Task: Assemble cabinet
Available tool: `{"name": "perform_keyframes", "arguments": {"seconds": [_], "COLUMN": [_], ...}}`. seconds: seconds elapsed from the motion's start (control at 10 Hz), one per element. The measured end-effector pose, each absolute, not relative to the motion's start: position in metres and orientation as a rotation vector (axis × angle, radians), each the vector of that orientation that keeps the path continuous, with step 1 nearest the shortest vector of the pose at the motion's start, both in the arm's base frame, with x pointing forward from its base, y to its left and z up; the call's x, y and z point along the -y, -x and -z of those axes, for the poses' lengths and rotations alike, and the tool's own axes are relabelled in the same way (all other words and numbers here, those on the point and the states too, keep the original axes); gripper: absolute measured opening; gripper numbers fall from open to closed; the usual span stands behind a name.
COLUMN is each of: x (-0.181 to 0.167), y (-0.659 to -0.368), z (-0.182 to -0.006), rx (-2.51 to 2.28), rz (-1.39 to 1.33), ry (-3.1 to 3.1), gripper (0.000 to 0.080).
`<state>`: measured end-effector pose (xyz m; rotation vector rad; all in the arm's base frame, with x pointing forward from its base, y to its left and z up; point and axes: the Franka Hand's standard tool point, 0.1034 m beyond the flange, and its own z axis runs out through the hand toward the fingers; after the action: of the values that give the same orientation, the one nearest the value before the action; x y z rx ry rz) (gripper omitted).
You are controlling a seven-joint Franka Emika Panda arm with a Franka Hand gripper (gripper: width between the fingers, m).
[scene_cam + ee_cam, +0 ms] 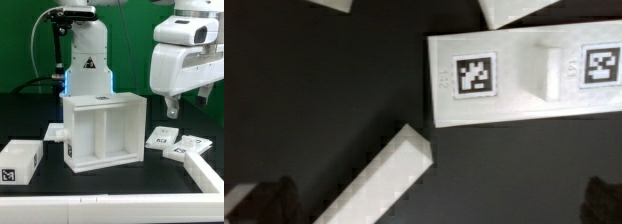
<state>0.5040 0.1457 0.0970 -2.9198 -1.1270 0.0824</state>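
1. As far as we can tell, the cabinet (103, 130) is just a shell so far. It stands upright in the middle of the table (40, 195), open face toward the exterior camera, with the inner divider in place and a tag on top.
2. What looks like a small round peg (56, 130) pokes out of its side on the exterior view's left. Nothing covers the open front, so we'd guess closing it up is the part left to do.
3. Loose bits lie apart from it. A small tagged block (18, 160) sits off to the exterior view's left. The flat tagged pieces (172, 142) lie near the cabinet on the exterior view's right, with a white bar (208, 175) in front of them.
4. The gripper (434, 202) hangs over that right-hand pile, well apart from the cabinet. In the wrist view its fingertips are spread wide with nothing between them, so it's empty-handed.
5. Hard to make out:
   - The cabinet's back and far side are hidden.
   - The bar is cut off at the frame edge.
   - The fingertips are only dark blurs.
   - We can't tell which flat piece the wrist view's two-tag panel (526, 80) is.
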Motion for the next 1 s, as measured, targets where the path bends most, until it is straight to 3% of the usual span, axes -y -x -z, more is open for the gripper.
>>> {"name": "perform_keyframes", "arguments": {"seconds": [0.4, 0.7, 1.0], "x": [-0.111, -0.112, -0.088], "y": [-0.549, -0.551, -0.552], "z": [-0.109, -0.107, -0.108], "rx": [0.666, 0.675, 0.497], "rz": [-0.222, -0.217, -0.350], "ry": [3.072, 3.070, 3.119], "gripper": [0.0796, 0.0796, 0.0796]}}
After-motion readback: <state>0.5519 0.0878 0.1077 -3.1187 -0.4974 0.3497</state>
